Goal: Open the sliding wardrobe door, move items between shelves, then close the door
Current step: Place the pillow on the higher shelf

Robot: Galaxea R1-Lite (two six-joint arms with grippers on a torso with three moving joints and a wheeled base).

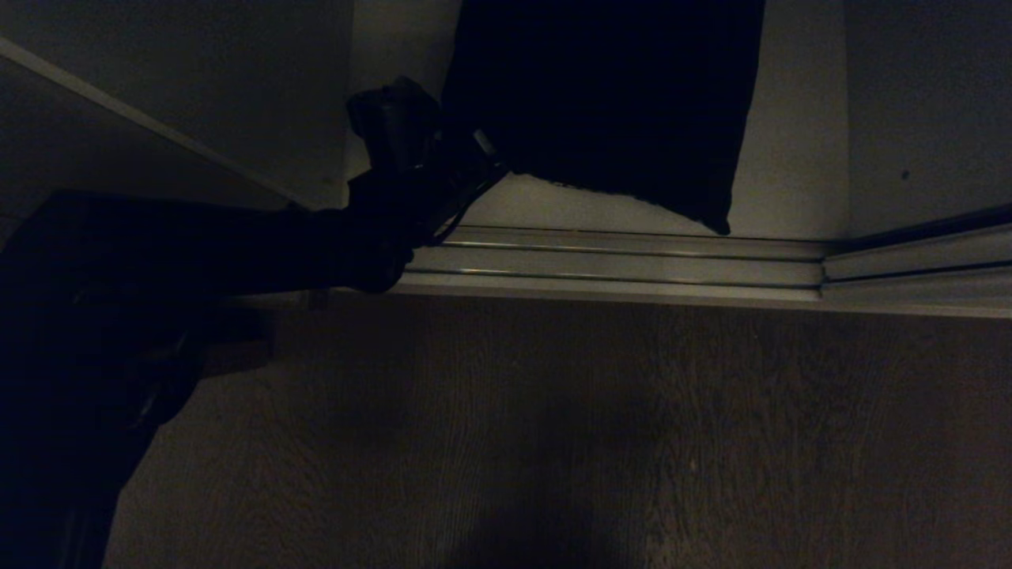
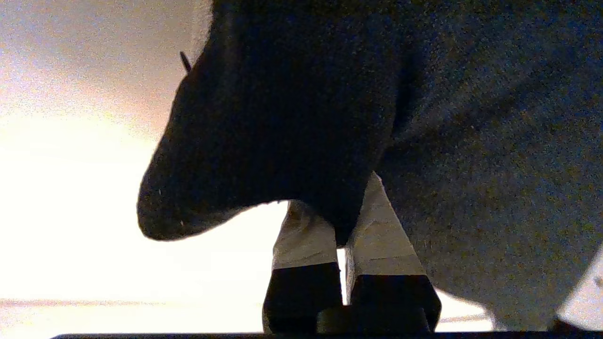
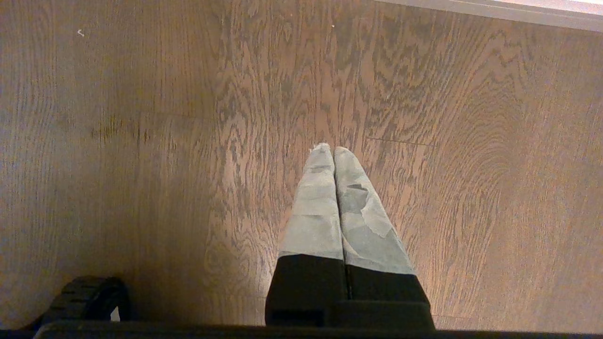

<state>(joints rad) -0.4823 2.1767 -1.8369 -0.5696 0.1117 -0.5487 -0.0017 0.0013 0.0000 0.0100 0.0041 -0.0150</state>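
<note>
Wooden floor [image 1: 553,442]: broad, dark-grained, fronting the wardrobe. Sliding door track [image 1: 617,265]: pale metal rails along the threshold. Shelf [image 1: 150,126]: off-white board, upper left inside the wardrobe. Black garment [image 1: 609,103]: soft, hanging above the wardrobe bottom, by the track. Left pincer [image 2: 341,221]: closed tight on a fold of the black garment near its edge. Right pincer [image 3: 333,155]: closed, empty, parked over the floor. Risk: thin edge grip; cloth may slip out or snag the track.
</note>
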